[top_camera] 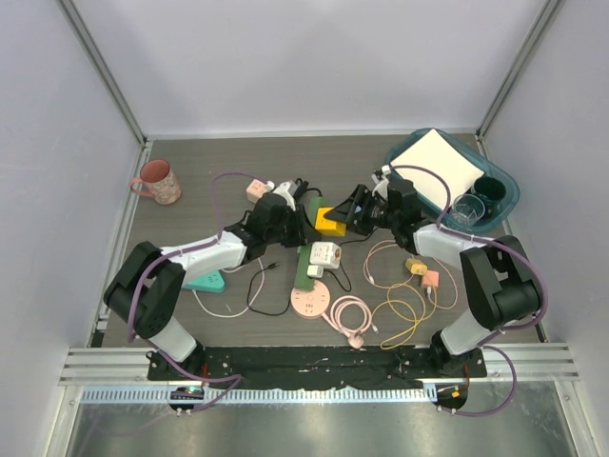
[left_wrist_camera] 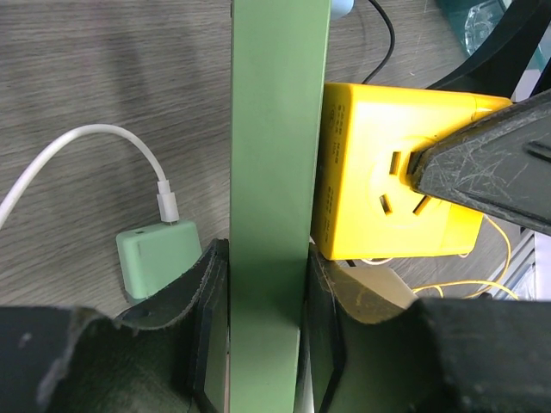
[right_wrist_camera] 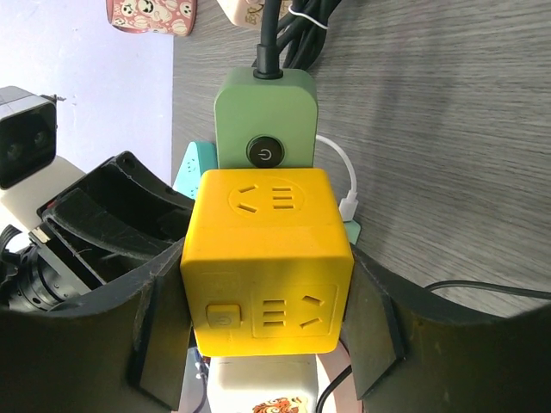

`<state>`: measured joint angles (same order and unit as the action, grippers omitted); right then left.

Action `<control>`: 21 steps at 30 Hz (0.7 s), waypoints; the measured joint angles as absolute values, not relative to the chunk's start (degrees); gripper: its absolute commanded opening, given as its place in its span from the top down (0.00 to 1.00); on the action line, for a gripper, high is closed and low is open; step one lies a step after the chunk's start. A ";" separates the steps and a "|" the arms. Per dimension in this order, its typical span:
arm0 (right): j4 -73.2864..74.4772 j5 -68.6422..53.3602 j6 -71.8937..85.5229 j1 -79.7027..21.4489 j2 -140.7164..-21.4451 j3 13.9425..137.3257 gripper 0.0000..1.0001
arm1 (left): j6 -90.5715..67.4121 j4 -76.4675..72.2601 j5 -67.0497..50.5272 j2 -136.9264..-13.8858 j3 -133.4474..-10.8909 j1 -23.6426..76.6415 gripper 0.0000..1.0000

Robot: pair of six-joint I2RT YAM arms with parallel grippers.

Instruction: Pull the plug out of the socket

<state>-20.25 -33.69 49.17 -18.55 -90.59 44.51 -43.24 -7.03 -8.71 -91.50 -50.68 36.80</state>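
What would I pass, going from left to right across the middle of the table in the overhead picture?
A pink mug → left gripper, closed on the green power strip → yellow cube socket → right gripper, closed on that cube → clear glass.

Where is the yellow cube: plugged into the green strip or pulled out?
Plugged in: the yellow cube sits flush against the green strip, no gap showing; the right gripper clamps it.

Both arms reach in to mid-worktop. Left tool sits near the middle of the green power strip; right tool is against the yellow cube plug seated there. Pink mug far left, teal tray far right.
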 measured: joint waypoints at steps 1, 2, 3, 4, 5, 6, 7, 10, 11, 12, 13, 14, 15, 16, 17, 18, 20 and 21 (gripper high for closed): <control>-19.73 -33.36 48.75 -18.68 -90.30 44.51 0.99 | -43.31 -7.07 -8.82 -91.50 -50.68 36.80 1.00; -19.05 -32.95 48.29 -18.83 -89.91 44.51 0.99 | -43.40 -7.03 -8.97 -91.50 -50.68 36.80 1.00; -17.54 -31.88 47.64 -19.38 -89.14 44.64 0.99 | -43.48 -6.90 -9.30 -91.53 -50.68 36.84 1.00; -16.45 -31.00 46.98 -19.77 -88.53 44.77 0.99 | -43.66 -6.81 -9.63 -91.53 -50.68 36.88 1.00; -15.05 -29.74 46.30 -20.29 -87.64 44.99 0.99 | -43.81 -6.83 -9.76 -91.53 -50.68 36.93 1.00; -14.00 -28.49 45.69 -20.64 -86.72 45.10 0.99 | -44.10 -7.01 -9.93 -91.53 -50.68 37.01 1.00; -13.28 -27.51 45.12 -20.88 -85.84 45.10 0.99 | -44.34 -7.20 -10.15 -91.53 -50.70 37.10 1.00; -12.69 -26.55 44.51 -20.47 -84.51 45.04 0.99 | -44.64 -8.34 -10.50 -91.50 -50.70 37.30 1.00; -13.34 -27.11 44.91 -20.10 -84.51 44.84 0.99 | -44.66 -8.58 -10.48 -91.39 -50.70 37.30 1.00; -15.73 -28.40 45.65 -19.38 -84.66 43.81 0.99 | -44.77 -8.93 -10.37 -91.26 -50.70 37.30 1.00; -18.50 -30.00 46.87 -18.50 -84.88 42.52 0.99 | -44.75 -9.21 -10.17 -91.11 -50.70 37.32 1.00; -20.51 -31.90 47.88 -17.65 -85.27 41.69 0.99 | -44.73 -9.19 -10.07 -91.00 -50.68 37.43 1.00; -21.65 -33.69 48.53 -16.95 -85.84 41.36 0.99 | -44.73 -9.13 -9.80 -90.96 -50.68 37.52 1.00; -21.96 -34.94 48.64 -16.47 -86.26 41.39 0.99 | -44.75 -9.10 -9.67 -90.96 -50.68 37.56 1.00; -21.85 -35.57 48.51 -16.27 -86.37 41.43 0.99 | -44.75 -9.06 -9.67 -90.96 -50.68 37.56 1.00; -21.32 -35.86 48.21 -16.25 -86.35 41.67 0.99 | -44.77 -8.99 -9.69 -90.96 -50.68 37.58 1.00; -19.27 -35.86 46.94 -16.27 -86.35 42.83 0.99 | -44.84 -8.93 -9.63 -90.91 -50.74 37.65 1.00; -17.21 -35.53 45.93 -16.56 -86.19 43.86 0.99 | -44.95 -8.80 -9.56 -90.94 -50.87 37.65 1.00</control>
<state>-17.21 -35.53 45.93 -16.56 -86.19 43.86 -44.95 -8.80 -9.56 -90.94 -50.87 37.65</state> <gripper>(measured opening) 0.648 0.368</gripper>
